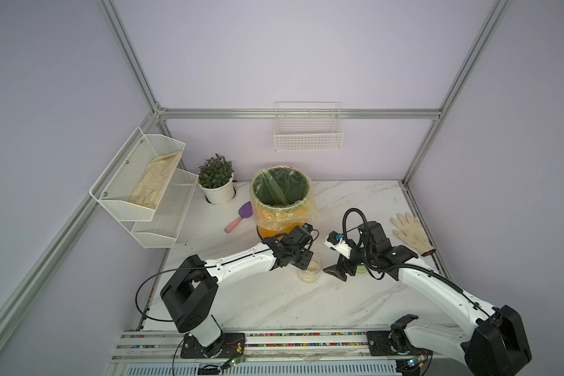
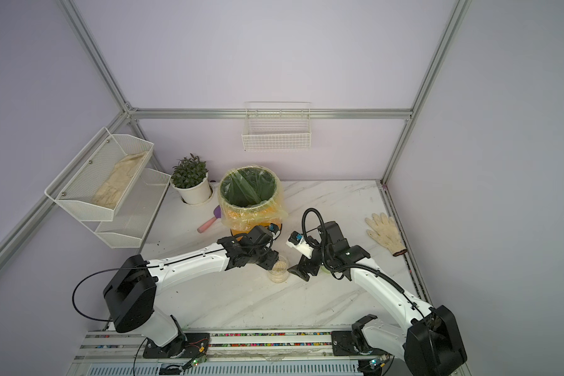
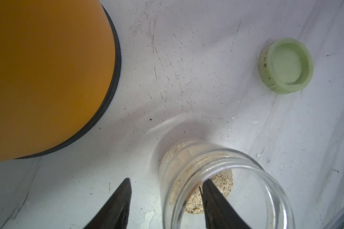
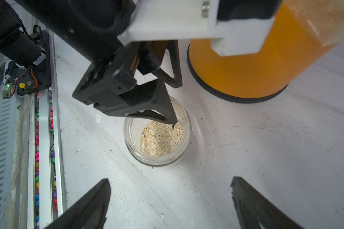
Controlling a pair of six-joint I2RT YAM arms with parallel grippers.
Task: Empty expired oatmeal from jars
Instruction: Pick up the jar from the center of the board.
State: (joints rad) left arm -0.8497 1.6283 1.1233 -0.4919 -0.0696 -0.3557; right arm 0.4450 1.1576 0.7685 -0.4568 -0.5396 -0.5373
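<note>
White marble-patterned tabletop point(image 1: 274, 302), lilac walls point(image 1: 290, 58) behind. Upright on it, lidless small clear glass jar point(image 4: 157, 158) holding pale beige oatmeal flakes point(image 4: 161, 138). Left gripper point(image 3: 165, 180) part-open astride the rim, one finger inside, clamping nothing. Right gripper point(image 4: 170, 179) spread wide, empty, just beside. Beyond, yellow-lined orange bin point(image 1: 280, 201).

oatmeal point(image 4: 161, 138) beige; jar point(image 4: 157, 158) clear; lid point(image 3: 286, 65) pale green; bin point(image 3: 48, 79) orange; liner point(image 1: 308, 213) yellow; table point(image 1: 274, 302) white, grey-veined
</note>
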